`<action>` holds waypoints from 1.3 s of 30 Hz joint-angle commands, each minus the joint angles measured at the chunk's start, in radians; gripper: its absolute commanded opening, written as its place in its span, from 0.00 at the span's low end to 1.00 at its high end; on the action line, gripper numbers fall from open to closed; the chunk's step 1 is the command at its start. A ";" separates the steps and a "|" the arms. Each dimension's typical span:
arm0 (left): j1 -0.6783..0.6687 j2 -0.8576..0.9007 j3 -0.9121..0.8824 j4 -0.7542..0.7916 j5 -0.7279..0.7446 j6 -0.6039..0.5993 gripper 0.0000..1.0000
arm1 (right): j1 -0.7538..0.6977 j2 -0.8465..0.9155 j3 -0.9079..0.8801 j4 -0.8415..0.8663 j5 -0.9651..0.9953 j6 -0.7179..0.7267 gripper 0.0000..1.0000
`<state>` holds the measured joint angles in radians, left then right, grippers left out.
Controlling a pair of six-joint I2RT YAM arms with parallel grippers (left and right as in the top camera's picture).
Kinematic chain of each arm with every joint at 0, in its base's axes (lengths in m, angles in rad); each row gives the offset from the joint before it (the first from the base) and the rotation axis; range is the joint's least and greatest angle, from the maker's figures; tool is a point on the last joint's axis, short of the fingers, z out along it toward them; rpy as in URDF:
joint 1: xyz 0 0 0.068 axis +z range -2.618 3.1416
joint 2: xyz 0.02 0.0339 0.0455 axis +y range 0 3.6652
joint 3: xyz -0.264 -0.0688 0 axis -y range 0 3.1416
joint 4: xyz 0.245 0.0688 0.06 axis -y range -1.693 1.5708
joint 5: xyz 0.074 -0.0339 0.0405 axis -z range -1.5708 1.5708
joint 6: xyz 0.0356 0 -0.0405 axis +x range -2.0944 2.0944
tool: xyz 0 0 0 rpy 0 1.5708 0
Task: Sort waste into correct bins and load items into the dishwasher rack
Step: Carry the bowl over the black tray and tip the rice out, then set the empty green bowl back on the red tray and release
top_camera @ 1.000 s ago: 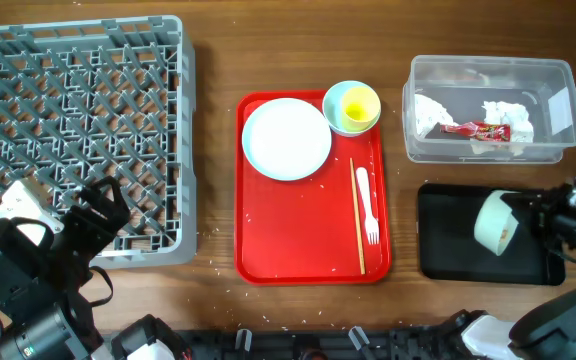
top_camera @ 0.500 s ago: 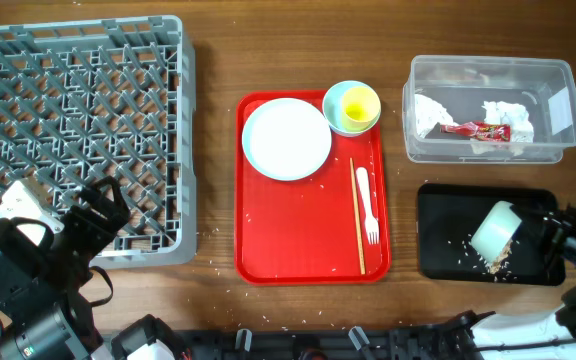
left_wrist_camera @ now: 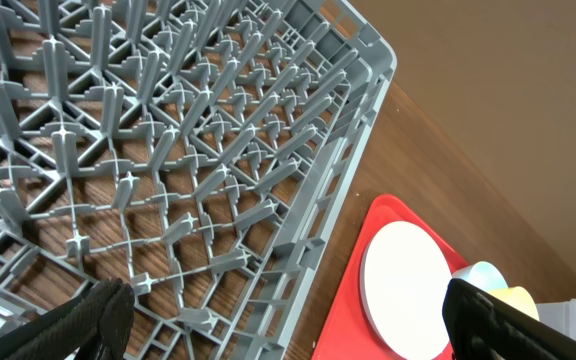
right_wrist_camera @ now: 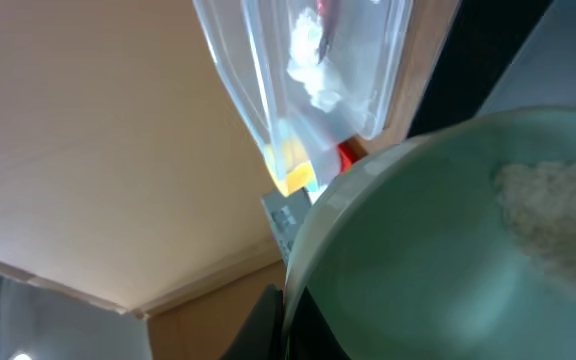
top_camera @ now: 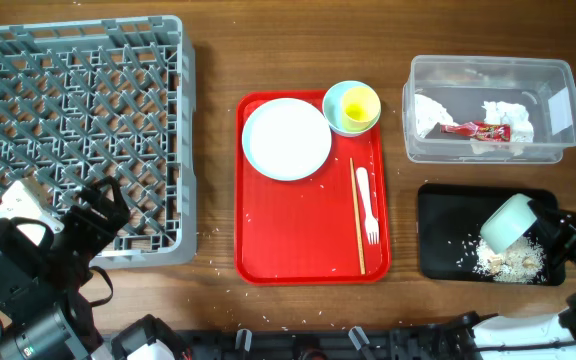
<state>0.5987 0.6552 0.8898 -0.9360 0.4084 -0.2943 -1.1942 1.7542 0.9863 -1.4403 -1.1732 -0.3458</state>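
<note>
Hanging tilted over black tray [top_camera: 443,215], bowl [top_camera: 508,220] mouth down-right above rice [top_camera: 508,264]; right jaws grip rim; left jaws wide, empty.

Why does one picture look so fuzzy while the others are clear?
Right wrist: the bowl fills the lower right of the frame close to the lens, so it and the tub behind are blurred. Left wrist: the rack is crisp, though the fingers at the bottom edge are dark blurs. Overhead: evenly lit and sharp, with only soft shadows.
</note>
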 commanded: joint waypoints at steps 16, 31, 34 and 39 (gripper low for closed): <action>0.004 -0.005 0.012 0.002 -0.002 -0.005 1.00 | 0.023 0.010 0.007 0.015 -0.106 -0.018 0.04; 0.004 -0.005 0.012 0.002 -0.002 -0.005 1.00 | 0.129 -0.232 0.016 -0.172 -0.047 -0.320 0.04; 0.004 -0.005 0.012 0.002 -0.002 -0.005 1.00 | 0.273 -0.401 0.053 -0.096 -0.002 -0.184 0.04; 0.004 -0.005 0.012 0.002 -0.002 -0.005 1.00 | 0.668 -0.669 0.060 0.198 0.365 0.313 0.05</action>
<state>0.5987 0.6552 0.8898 -0.9356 0.4084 -0.2939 -0.7105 1.2068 1.0245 -1.3266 -1.0592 -0.3508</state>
